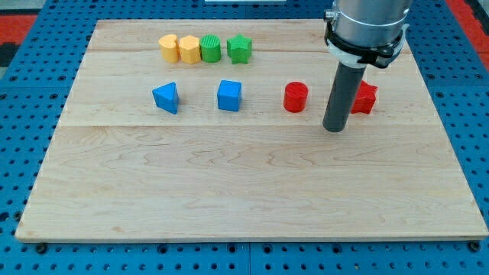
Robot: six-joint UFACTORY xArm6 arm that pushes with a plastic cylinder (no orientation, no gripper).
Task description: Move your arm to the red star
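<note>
The red star [365, 98] lies at the view's right, partly hidden behind my rod. My tip [334, 128] rests on the board just below and to the left of the red star, close to it; contact cannot be made out. A red cylinder [296, 97] stands to the left of my rod, a short gap away.
A blue cube [229, 95] and a blue triangle [166, 97] lie in the same row further left. A row of two yellow blocks [178, 48], a green cylinder [210, 50] and a green star [240, 49] sits near the top. The wooden board [252, 191] rests on a blue pegboard.
</note>
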